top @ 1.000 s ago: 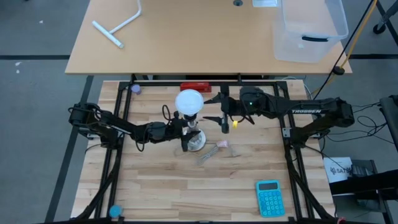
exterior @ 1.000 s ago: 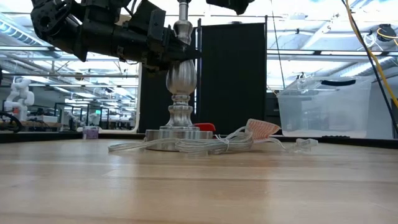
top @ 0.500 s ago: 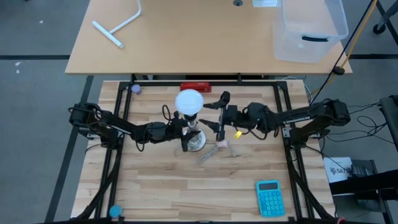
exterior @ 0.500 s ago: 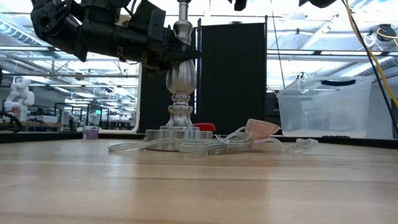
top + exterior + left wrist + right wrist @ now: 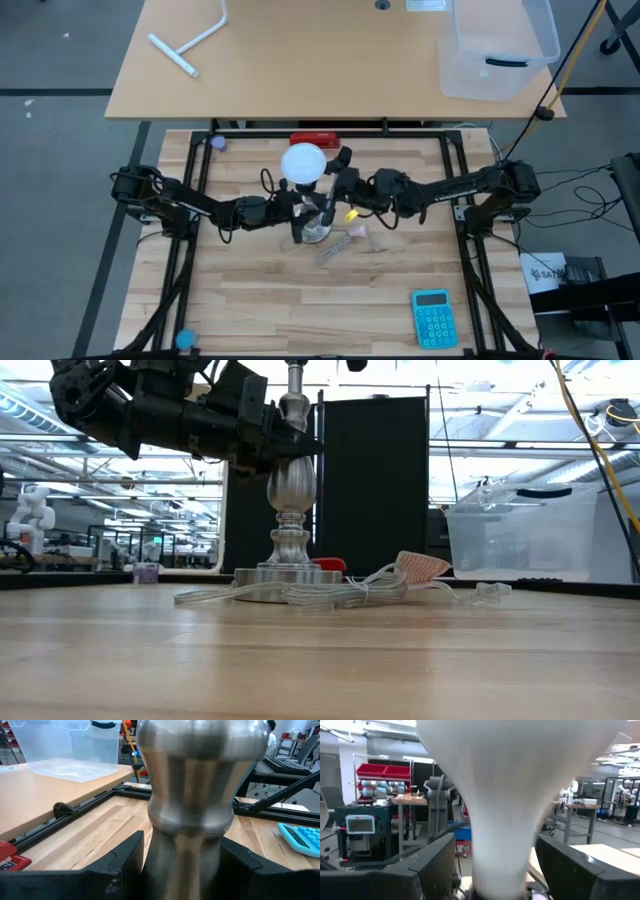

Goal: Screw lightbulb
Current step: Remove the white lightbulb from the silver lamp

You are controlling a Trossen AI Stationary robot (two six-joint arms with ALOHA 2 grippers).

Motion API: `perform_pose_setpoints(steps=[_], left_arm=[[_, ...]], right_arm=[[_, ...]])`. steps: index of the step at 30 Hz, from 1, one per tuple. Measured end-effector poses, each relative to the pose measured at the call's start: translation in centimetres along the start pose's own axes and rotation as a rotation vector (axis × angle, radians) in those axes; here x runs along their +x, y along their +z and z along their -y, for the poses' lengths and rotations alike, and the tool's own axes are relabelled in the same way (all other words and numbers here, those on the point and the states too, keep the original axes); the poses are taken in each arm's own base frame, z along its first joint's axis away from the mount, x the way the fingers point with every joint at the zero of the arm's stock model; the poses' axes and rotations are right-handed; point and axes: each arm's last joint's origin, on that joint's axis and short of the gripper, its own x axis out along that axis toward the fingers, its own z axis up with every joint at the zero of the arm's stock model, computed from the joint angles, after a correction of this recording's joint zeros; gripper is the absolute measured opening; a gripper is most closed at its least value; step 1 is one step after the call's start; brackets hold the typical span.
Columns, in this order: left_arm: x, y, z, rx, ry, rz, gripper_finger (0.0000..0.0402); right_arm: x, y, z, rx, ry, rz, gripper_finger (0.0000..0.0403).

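Since the earlier frame the right claw (image 5: 330, 180) has slid in, fingers spread around the lightbulb (image 5: 304, 165) atop the lamp (image 5: 289, 490), which the left claw (image 5: 293, 203) pinches, near the surface's (image 5: 250, 300) middle. Probably light, smooth, fragile; grip the narrowing neck gently.

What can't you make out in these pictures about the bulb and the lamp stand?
- Bulb's screw base: in the high view the bulb head covers it; the right wrist view cuts it off at the bottom edge.
- Bulb in the low view: out of frame above the stand.
- Right end effector contact: its fingers flank the bulb neck; touching or not is unclear.
- Left end effector: the stand fills the view, hiding the grip.
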Motion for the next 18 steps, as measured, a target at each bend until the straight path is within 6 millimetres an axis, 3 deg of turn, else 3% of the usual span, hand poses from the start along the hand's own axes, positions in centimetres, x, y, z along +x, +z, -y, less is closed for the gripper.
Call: perform_pose_setpoints(steps=[18], left_arm=[[-0.1,-0.1,0.2,0.003,-0.001,-0.006,0.0194]], right_arm=[[1.6,1.4,0.5,-0.013,0.146,-0.061,0.0175]])
